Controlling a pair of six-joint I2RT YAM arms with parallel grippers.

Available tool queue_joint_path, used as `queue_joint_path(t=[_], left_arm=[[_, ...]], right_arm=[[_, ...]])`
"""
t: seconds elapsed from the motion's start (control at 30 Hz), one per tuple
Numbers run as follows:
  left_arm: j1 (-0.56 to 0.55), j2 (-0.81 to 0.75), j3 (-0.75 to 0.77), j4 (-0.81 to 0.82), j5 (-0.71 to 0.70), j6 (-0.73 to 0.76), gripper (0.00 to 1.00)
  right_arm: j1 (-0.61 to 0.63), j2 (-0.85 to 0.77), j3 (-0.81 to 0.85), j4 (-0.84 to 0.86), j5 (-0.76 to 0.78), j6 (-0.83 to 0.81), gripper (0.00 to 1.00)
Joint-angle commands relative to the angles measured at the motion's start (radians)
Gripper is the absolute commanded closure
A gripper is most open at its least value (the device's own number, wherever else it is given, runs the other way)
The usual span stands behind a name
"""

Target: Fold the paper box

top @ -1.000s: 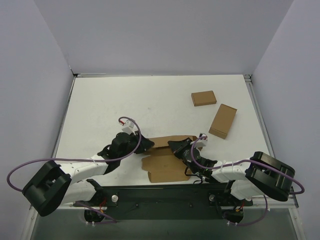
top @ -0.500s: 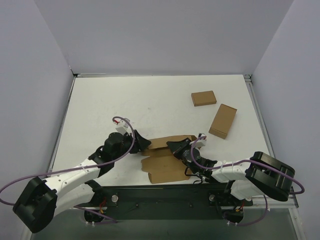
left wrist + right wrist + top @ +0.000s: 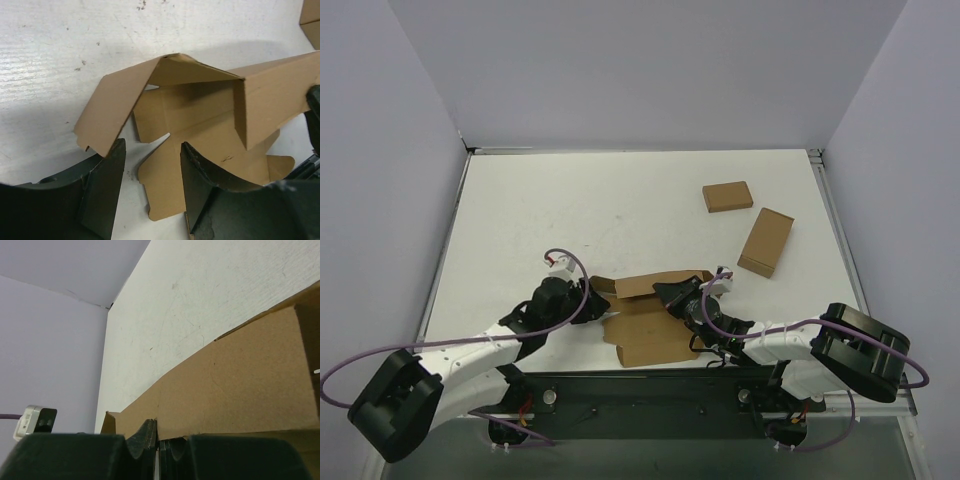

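Observation:
The paper box [image 3: 650, 320] is a brown die-cut cardboard sheet, partly folded, lying near the table's front edge between the two arms. In the left wrist view it [image 3: 200, 120] shows a raised side wall and a loose flap at the left. My left gripper [image 3: 150, 190] is open, its fingers [image 3: 102, 195] empty above the table just left of the sheet [image 3: 582, 297]. My right gripper [image 3: 159, 440] is shut on the edge of the box's raised wall [image 3: 235, 395], at the sheet's right side [image 3: 672, 296].
Two small ready-made brown boxes lie at the back right: one [image 3: 727, 196] flat, one [image 3: 766, 242] angled toward the right edge. Purple walls enclose the white table [image 3: 570, 200]. The black base rail runs along the near edge.
My left gripper has drawn back to the left, off the box's left flap, and that flap now stands free. The right gripper has stayed put, gripping the wall.

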Motion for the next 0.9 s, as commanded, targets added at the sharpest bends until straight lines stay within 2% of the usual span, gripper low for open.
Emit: queue_joint_path(t=[0.0,0.13,0.3,0.4,0.87], left_arm=[[0.015,0.090,-0.006,0.142,0.011,-0.002,0.43],[0.021,0.234,0.006,0.265,0.052,-0.006,0.43],[0.018,0.322,0.024,0.366,0.098,0.000,0.47],[0.001,0.324,0.035,0.397,0.104,0.006,0.51],[-0.092,0.270,0.041,0.405,0.051,0.021,0.53]], right_arm=[[0.012,0.002,-0.003,-0.026,0.004,-0.042,1.00],[0.012,0.002,-0.004,-0.025,-0.002,-0.039,1.00],[0.012,-0.004,-0.003,-0.036,0.002,-0.042,1.00],[0.012,-0.002,0.001,-0.037,0.001,-0.045,1.00],[0.010,0.019,0.013,-0.037,-0.012,-0.047,1.00]])
